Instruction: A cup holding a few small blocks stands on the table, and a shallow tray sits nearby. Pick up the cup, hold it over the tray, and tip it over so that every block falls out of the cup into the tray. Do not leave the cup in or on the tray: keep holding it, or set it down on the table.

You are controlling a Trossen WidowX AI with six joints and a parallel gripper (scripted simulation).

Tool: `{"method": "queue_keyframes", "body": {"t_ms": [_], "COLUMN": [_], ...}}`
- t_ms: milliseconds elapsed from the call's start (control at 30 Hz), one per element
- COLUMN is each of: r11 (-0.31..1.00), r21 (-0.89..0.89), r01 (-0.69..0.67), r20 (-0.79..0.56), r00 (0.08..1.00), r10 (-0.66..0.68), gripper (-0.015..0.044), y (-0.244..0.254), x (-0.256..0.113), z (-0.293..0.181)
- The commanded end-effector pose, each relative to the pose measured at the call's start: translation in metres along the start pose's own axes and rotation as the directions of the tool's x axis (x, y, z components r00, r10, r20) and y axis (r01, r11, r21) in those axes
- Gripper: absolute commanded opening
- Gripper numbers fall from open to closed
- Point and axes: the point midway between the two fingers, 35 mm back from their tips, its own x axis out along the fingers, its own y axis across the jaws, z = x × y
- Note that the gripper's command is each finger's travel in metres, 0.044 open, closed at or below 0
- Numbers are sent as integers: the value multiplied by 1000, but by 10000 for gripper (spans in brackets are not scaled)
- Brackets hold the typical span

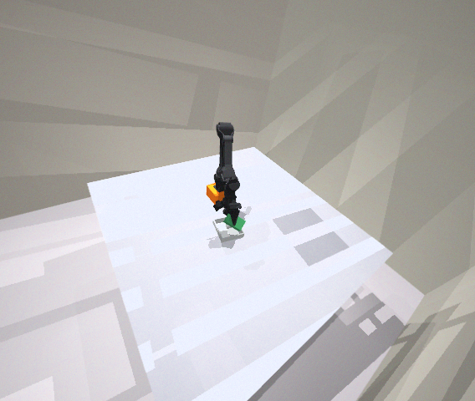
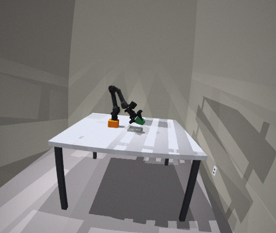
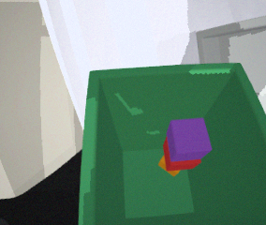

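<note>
The green cup (image 1: 238, 224) (image 2: 140, 121) (image 3: 138, 183) is held tilted in the air above the shallow grey tray (image 1: 228, 238) (image 2: 132, 130) (image 3: 213, 42). My gripper (image 1: 233, 219) (image 2: 137, 120) is shut on the cup. Inside the cup, in the wrist view, a purple block (image 3: 190, 140) lies on a red block (image 3: 184, 165), and a corner of an orange block (image 3: 173, 172) shows beneath them. The part of the tray that shows in the top view holds no block that I can make out; the cup hides the rest.
The orange arm base (image 1: 214, 193) (image 2: 113, 123) stands on the white table (image 1: 194, 280) (image 2: 90, 140), behind the tray in the top view and left of it in the exterior view. Grey shadow patches cross the table top.
</note>
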Motion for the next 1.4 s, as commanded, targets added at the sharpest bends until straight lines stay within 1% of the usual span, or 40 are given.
{"method": "queue_keyframes", "body": {"t_ms": [0,333,667,1000,1367], "r11": [997,956,870,743,562], "r21": [78,292,492,669,827], "r01": [-6,-7,-7,-8,-7], "r20": [5,5,5,5,5], "r00": [1000,1000,1000,1000,1000], "r10": [6,6,6,6,6], "gripper": [0,0,0,0,0], "y": [1,1,0,0,-1], "x": [1,2,4,6,7], "z": [1,1,0,0,0]}}
